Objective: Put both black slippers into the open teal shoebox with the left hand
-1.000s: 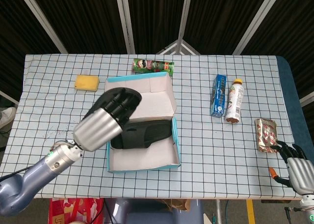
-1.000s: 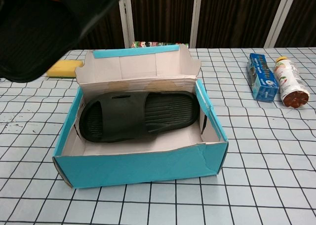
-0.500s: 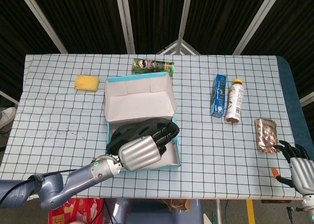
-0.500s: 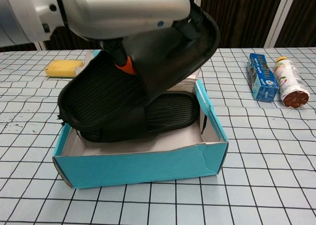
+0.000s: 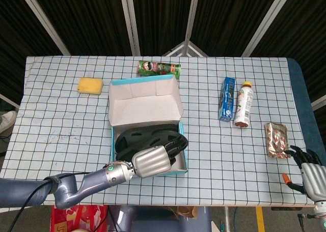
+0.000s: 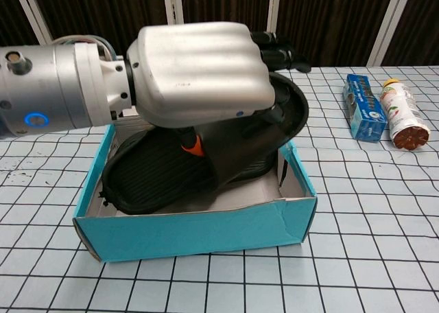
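Left hand [image 6: 195, 73] grips 2nd black slipper [image 6: 206, 155] across its mid/strap, heel end dipped into teal shoebox [image 6: 199, 234] near table front edge; other slipper underneath, mostly hidden. Looks like light, bendy, grippy foam: hold midsole. Right hand [image 5: 310, 173] spread, idle at front-right corner.

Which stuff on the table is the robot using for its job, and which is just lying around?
Using: left hand, black slipper it holds, teal shoebox.
Lying around: yellow sponge, green can, blue packet, bottle, foil packet.
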`<state>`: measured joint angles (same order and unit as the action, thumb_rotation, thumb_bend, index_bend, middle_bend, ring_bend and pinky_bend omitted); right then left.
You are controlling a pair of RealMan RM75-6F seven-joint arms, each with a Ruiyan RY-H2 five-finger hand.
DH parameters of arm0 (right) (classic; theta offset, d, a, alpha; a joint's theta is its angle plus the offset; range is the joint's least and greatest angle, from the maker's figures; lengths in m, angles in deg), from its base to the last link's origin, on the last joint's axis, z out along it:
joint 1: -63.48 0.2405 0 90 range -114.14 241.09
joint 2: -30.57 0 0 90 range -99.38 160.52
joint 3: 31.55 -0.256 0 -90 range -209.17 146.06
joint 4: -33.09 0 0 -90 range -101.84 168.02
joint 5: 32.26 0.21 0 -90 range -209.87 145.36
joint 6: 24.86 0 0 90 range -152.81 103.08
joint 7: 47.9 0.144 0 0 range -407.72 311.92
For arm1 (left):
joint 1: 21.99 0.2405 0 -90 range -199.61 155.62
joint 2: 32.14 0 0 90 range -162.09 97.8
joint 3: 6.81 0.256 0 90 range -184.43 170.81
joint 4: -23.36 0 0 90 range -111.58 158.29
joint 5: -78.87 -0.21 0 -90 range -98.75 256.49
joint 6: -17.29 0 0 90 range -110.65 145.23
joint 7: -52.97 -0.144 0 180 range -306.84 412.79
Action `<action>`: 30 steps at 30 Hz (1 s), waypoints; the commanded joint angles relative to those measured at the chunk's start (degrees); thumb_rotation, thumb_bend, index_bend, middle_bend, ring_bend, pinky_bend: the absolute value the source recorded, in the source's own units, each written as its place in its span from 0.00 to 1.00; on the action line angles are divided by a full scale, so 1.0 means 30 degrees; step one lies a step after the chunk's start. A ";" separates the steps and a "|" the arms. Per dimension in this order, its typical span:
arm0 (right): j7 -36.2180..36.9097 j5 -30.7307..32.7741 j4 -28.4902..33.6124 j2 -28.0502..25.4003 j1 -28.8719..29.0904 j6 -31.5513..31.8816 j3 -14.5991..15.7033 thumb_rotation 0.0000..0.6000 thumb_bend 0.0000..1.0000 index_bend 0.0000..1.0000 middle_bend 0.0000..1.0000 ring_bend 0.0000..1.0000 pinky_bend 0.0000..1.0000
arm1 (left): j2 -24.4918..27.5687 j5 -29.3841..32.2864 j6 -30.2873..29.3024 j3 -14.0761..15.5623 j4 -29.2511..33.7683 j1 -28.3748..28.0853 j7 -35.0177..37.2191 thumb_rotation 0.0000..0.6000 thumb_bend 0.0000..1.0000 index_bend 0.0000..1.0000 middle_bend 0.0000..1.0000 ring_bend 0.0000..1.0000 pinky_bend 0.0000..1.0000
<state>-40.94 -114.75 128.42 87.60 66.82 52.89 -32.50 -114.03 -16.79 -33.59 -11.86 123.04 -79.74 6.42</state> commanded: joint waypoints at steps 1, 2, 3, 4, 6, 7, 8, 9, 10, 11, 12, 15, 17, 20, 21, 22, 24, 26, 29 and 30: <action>-0.0019 -0.0012 0.0008 -0.0001 0.0002 -0.0008 0.0007 1.00 0.36 0.24 0.16 0.20 0.09 | -0.0254 -0.0368 0.0107 0.0360 -0.0362 -0.0077 0.0477 1.00 0.33 0.53 0.49 0.07 0.10; -0.0028 -0.0016 0.0017 -0.0002 0.0002 -0.0013 0.0011 1.00 0.36 0.24 0.16 0.20 0.09 | -0.0279 -0.0448 0.0155 0.0460 -0.0437 -0.0080 0.0623 1.00 0.33 0.53 0.49 0.07 0.10; -0.0035 -0.0018 0.0027 -0.0004 0.0000 -0.0017 0.0016 1.00 0.36 0.24 0.16 0.20 0.09 | -0.0296 -0.0516 0.0214 0.0562 -0.0498 -0.0085 0.0799 1.00 0.33 0.53 0.49 0.07 0.10; -0.0045 -0.0016 0.0033 -0.0007 -0.0004 -0.0016 0.0018 1.00 0.36 0.24 0.16 0.20 0.09 | -0.0305 -0.0577 0.0273 0.0663 -0.0547 -0.0085 0.0967 1.00 0.33 0.53 0.49 0.07 0.10; -0.0058 -0.0010 0.0042 -0.0008 -0.0007 -0.0013 0.0015 1.00 0.36 0.24 0.16 0.20 0.09 | -0.0308 -0.0693 0.0381 0.0830 -0.0629 -0.0097 0.1233 1.00 0.34 0.53 0.48 0.07 0.10; -0.0066 -0.0004 0.0049 -0.0009 -0.0008 -0.0011 0.0011 1.00 0.36 0.24 0.16 0.20 0.09 | -0.0311 -0.0782 0.0455 0.0939 -0.0680 -0.0117 0.1428 1.00 0.34 0.53 0.48 0.07 0.10; -0.0085 0.0002 0.0056 -0.0005 -0.0008 -0.0012 0.0009 1.00 0.36 0.24 0.16 0.20 0.09 | -0.0314 -0.0878 0.0518 0.1043 -0.0744 -0.0136 0.1627 1.00 0.34 0.53 0.48 0.07 0.10; -0.0113 0.0005 0.0061 0.0000 -0.0007 -0.0016 0.0009 1.00 0.36 0.24 0.16 0.20 0.09 | -0.0321 -0.0951 0.0578 0.1133 -0.0825 -0.0150 0.1800 1.00 0.34 0.53 0.48 0.07 0.10; -0.0137 0.0001 0.0070 0.0006 -0.0001 -0.0025 0.0011 1.00 0.36 0.24 0.16 0.20 0.09 | -0.0338 -0.0988 0.0654 0.1212 -0.0923 -0.0163 0.1967 1.00 0.34 0.53 0.48 0.07 0.10; -0.0150 -0.0005 0.0080 0.0007 0.0003 -0.0032 0.0014 1.00 0.36 0.24 0.16 0.20 0.09 | -0.0361 -0.1011 0.0690 0.1254 -0.0991 -0.0169 0.2075 1.00 0.34 0.53 0.48 0.07 0.10; -0.0177 -0.0010 0.0094 0.0009 0.0010 -0.0049 0.0020 1.00 0.36 0.24 0.16 0.20 0.09 | -0.0434 -0.1033 0.0732 0.1320 -0.1131 -0.0164 0.2238 1.00 0.34 0.53 0.47 0.07 0.10; -0.0263 0.0034 0.0107 0.0019 0.0025 -0.0099 0.0021 1.00 0.36 0.24 0.16 0.20 0.09 | -0.0645 -0.1070 0.0841 0.1473 -0.1493 -0.0160 0.2589 1.00 0.34 0.53 0.45 0.07 0.10; -0.0319 0.0105 0.0122 0.0027 0.0031 -0.0138 0.0010 1.00 0.36 0.24 0.16 0.20 0.09 | -0.0945 -0.1204 0.0896 0.1626 -0.1957 -0.0181 0.2987 1.00 0.34 0.53 0.44 0.07 0.10; -0.0418 0.0225 0.0105 0.0048 0.0055 -0.0226 -0.0010 1.00 0.36 0.24 0.16 0.20 0.09 | -0.1510 -0.1226 0.1249 0.1852 -0.2764 -0.0300 0.3789 1.00 0.34 0.52 0.43 0.07 0.10; -0.0442 0.0259 0.0104 0.0052 0.0069 -0.0266 -0.0015 1.00 0.36 0.24 0.16 0.20 0.09 | -0.1687 -0.1161 0.1369 0.1853 -0.2978 -0.0354 0.4049 1.00 0.34 0.52 0.43 0.07 0.11; -0.0460 0.0283 0.0113 0.0054 0.0080 -0.0291 -0.0023 1.00 0.36 0.24 0.16 0.20 0.09 | -0.1854 -0.1164 0.1423 0.1848 -0.3213 -0.0412 0.4324 1.00 0.34 0.52 0.43 0.07 0.12; -0.0504 0.0301 0.0111 0.0058 0.0083 -0.0289 -0.0033 1.00 0.36 0.24 0.16 0.20 0.09 | -0.2128 -0.1192 0.1465 0.1860 -0.3624 -0.0484 0.4773 1.00 0.34 0.51 0.42 0.07 0.15; -0.0511 0.0311 0.0115 0.0062 0.0076 -0.0276 -0.0040 1.00 0.36 0.24 0.16 0.20 0.09 | -0.2350 -0.1211 0.1516 0.1878 -0.3992 -0.0550 0.5158 1.00 0.34 0.51 0.42 0.07 0.19; -0.0500 0.0373 0.0084 0.0065 0.0064 -0.0274 -0.0060 1.00 0.36 0.24 0.16 0.20 0.09 | -0.2528 -0.1221 0.1610 0.1901 -0.4375 -0.0650 0.5637 1.00 0.34 0.51 0.42 0.07 0.24; -0.0505 0.0394 0.0079 0.0066 0.0061 -0.0277 -0.0065 1.00 0.36 0.24 0.16 0.20 0.09 | -0.2547 -0.1224 0.1646 0.1899 -0.4473 -0.0684 0.5718 1.00 0.34 0.51 0.42 0.07 0.25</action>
<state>-42.45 -113.56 128.67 87.80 67.01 52.06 -32.69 -121.49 -20.44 -28.82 -6.20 109.88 -81.63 23.31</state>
